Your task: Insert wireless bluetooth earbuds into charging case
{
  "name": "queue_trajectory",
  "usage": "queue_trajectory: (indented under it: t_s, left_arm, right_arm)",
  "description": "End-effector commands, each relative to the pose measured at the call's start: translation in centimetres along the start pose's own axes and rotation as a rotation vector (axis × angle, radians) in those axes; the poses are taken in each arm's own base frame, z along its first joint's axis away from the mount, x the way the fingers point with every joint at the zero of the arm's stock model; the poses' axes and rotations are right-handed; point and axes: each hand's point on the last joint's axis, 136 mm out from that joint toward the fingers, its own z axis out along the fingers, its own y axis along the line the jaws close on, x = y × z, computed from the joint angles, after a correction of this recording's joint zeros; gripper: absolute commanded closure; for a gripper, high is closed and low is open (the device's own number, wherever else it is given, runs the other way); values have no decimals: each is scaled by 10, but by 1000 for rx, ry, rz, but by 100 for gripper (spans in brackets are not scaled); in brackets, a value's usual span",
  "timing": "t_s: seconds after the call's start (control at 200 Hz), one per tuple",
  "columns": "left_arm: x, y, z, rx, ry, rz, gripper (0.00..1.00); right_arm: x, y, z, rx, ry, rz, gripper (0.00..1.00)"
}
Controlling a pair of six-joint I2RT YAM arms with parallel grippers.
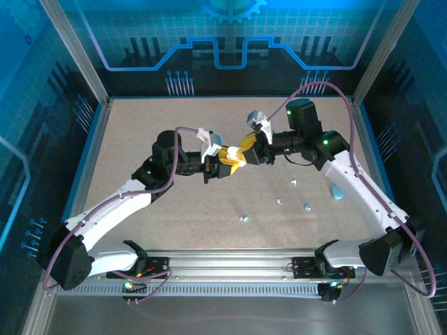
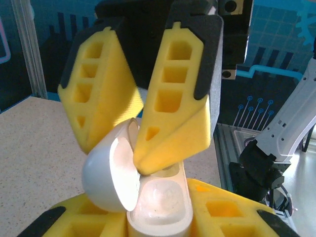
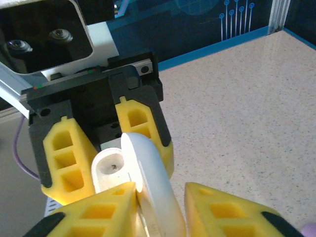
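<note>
Blue-lit panels [image 1: 223, 42] printed with circuit lines wall in the cell, held by aluminium posts [image 1: 73, 49]. A speckled beige table [image 1: 140, 139] fills the floor of it, and a slotted metal rail [image 1: 230, 262] carries the arm bases at the near edge.

Above mid-table the two arms meet. The left gripper [image 3: 111, 173] has its yellow fingers pressed onto the base of a white charging case [image 2: 159, 205], which is raised off the surface and hinged open. The right gripper [image 2: 116, 155] is closing on the case's domed lid [image 2: 106, 180], one finger beside its outer shell and one beside its inner face.

The earbuds lie loose on the table to the right of the grippers. Two white earbuds [image 1: 293, 183] [image 1: 281, 202] and two light-blue earbuds [image 1: 306, 206] [image 1: 244, 218] are scattered apart. A larger light-blue pebble-shaped piece [image 1: 337, 192] sits near the right arm.
</note>
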Motion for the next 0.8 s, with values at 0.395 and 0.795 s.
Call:
queue_trajectory:
  t_s: [0.395,0.795]
  left_arm:
    - [-13,-16,-4,46,-14,81,68]
    - [-12,-13,-3,33,-40,92,76]
  right_arm:
    - [-2,4,-7,26,18,-103,72]
    - [-11,2,-27,130,-62,-90,66]
